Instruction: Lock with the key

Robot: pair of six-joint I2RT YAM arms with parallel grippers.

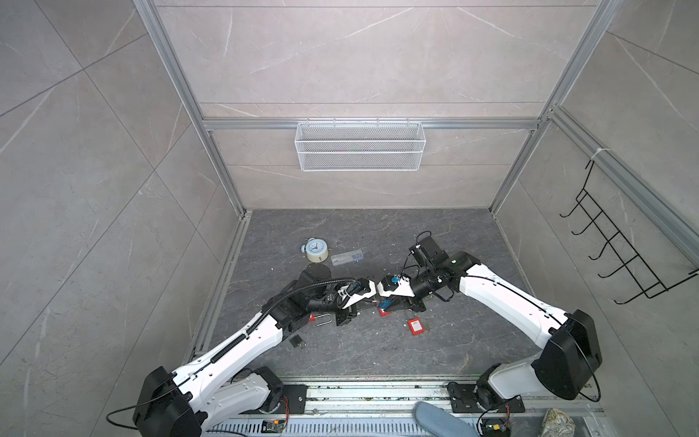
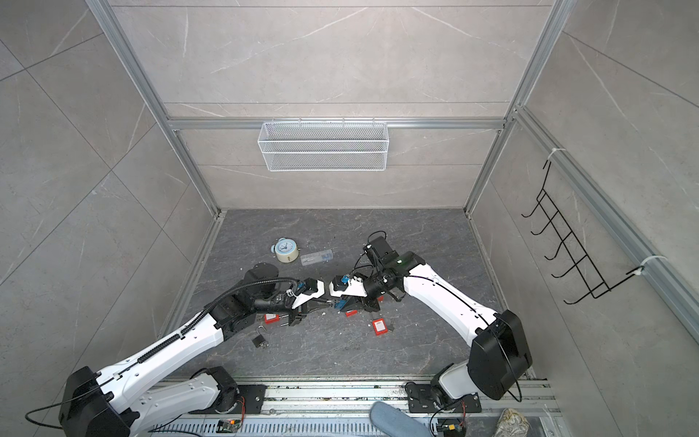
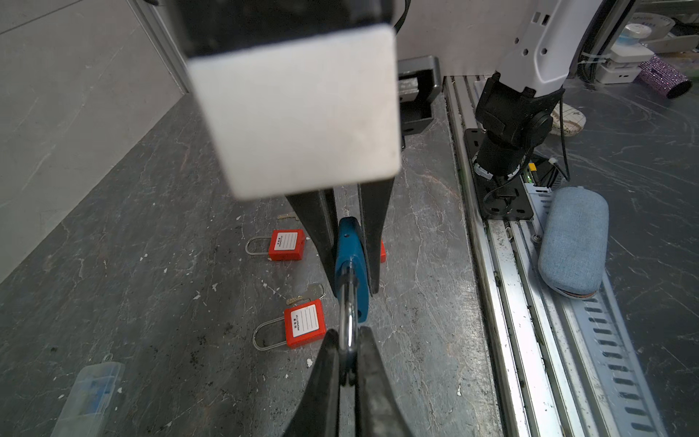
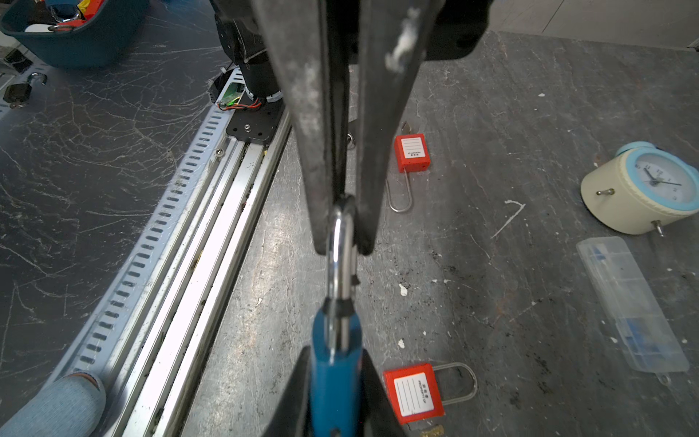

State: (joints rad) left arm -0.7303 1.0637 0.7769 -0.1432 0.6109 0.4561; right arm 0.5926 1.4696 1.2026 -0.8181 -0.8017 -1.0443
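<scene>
A blue padlock point(image 3: 353, 265) hangs above the floor between my two grippers, in the middle of both top views point(image 1: 386, 304). My right gripper point(image 4: 334, 363) is shut on the blue body point(image 4: 334, 378). My left gripper point(image 3: 347, 340) is shut on the tip of the silver shackle point(image 3: 347, 314), which points straight away from the body point(image 4: 340, 257). The two grippers point(image 1: 370, 302) face each other nearly tip to tip. A small brass key point(image 3: 299, 299) lies loose on the floor beside a red padlock point(image 3: 305, 327). Whether a key sits in the blue lock is hidden.
Two red padlocks point(image 4: 411, 151) point(image 4: 414, 393) lie on the floor under the grippers; a third point(image 1: 415, 326) lies to the right. A black padlock point(image 2: 259, 339) lies near the left arm. An alarm clock point(image 1: 316, 250) and a clear plastic case point(image 1: 347, 257) sit farther back.
</scene>
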